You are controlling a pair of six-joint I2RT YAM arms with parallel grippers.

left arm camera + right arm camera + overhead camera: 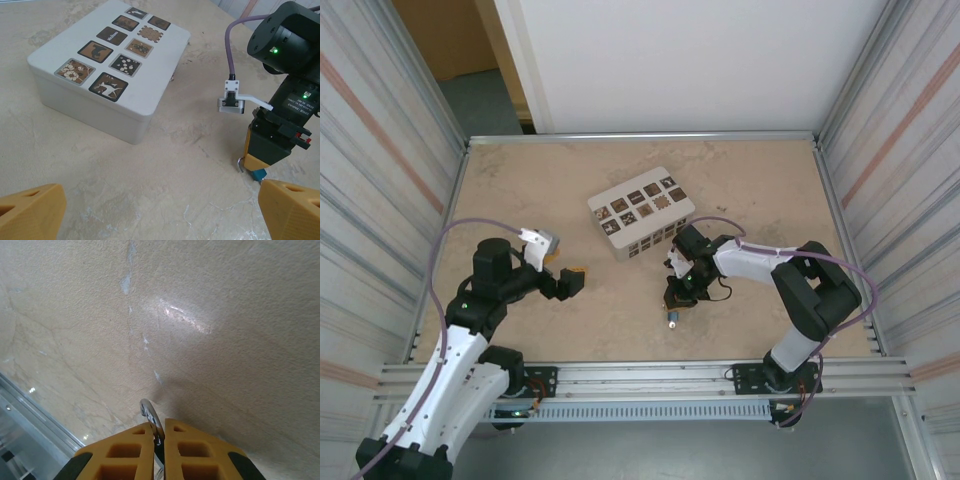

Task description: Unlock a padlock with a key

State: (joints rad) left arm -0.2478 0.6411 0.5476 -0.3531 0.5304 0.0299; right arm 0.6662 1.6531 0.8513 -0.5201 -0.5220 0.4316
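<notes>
Right wrist view. The fingers (pixel 131 452) of the right gripper (pixel 159 427) are seen pressed almost together, with only a thin slit left between them. A thin, curved silvery piece, read as the shackle of the padlock (pixel 149 412), is pinched in that slit and juts out just ahead of the fingertips. Bare table (pixel 210 315) is seen ahead of the fingertips, and the wrist is pitched steeply down towards it.

Left wrist view. The fingers (pixel 30 210) of the left gripper (pixel 160 200) are spread as wide as they are seen to go, with bare table between them. Just ahead of the finger at the right of this view, the right gripper is seen pointing almost straight down, its yellow tips at the table. The padlock's blue body is noted directly under those tips, and the silvery hook of the shackle just to their left. The white box (pixel 100 107) lies flat, ahead of the fingers and to their left, well apart from both grippers.

Top view. The left arm is folded close over its base, the forearm held roughly level, and its open fingers are aimed across the table towards the right gripper, well apart from it. The right arm is bent sharply at the elbow out to the right, with the forearm reaching left and the wrist turned down. The padlock is seen on the table at the near side of the right fingertips. The white box lies just beyond them.
</notes>
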